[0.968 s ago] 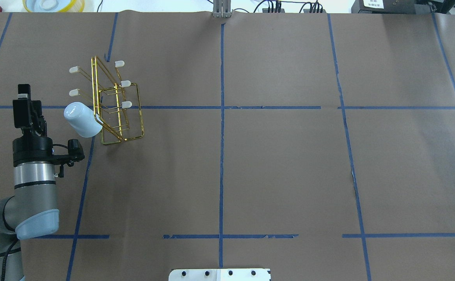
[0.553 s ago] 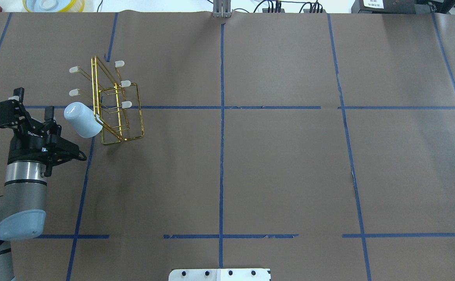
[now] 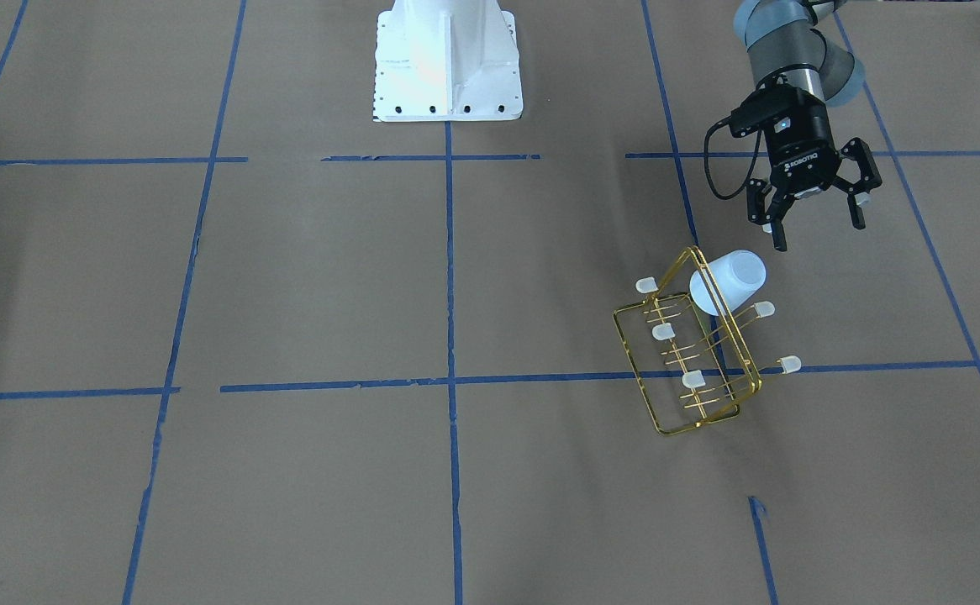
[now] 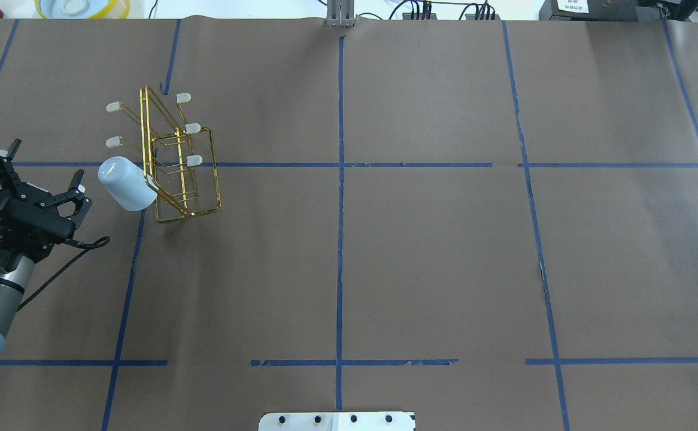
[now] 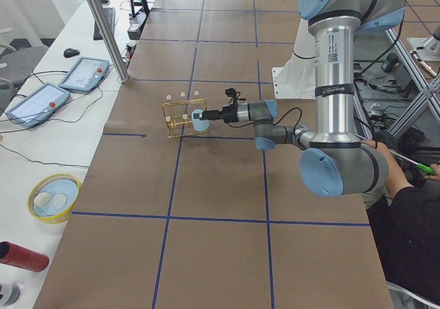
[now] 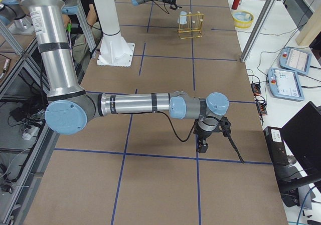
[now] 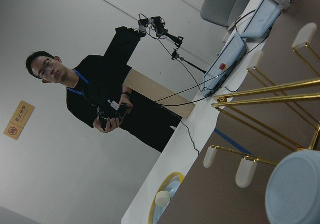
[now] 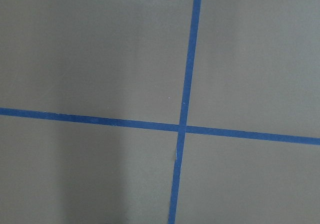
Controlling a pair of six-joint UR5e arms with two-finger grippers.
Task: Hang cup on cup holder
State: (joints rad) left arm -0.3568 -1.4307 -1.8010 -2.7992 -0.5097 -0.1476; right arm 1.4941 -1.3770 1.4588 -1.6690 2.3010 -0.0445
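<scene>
The pale light-blue cup (image 4: 124, 182) sits tilted over a prong at the near-left end of the gold wire cup holder (image 4: 178, 157), closed bottom pointing away from the rack. Both show in the front view, cup (image 3: 729, 281) and holder (image 3: 692, 361). My left gripper (image 4: 41, 167) is open and empty, a little to the left of the cup and clear of it; it also shows in the front view (image 3: 818, 234). The left wrist view shows the cup's bottom (image 7: 295, 189) and capped prongs (image 7: 270, 92). My right gripper (image 6: 203, 145) shows only in the exterior right view, low over the paper; it is open.
Brown paper with blue tape lines covers the table. A yellow-rimmed roll (image 4: 82, 7) lies past the far left edge. The white robot base (image 3: 446, 59) stands mid-table at my side. An operator (image 7: 107, 104) stands beyond the far edge.
My left gripper has turned at the wrist. The cup and the holder have not moved.
</scene>
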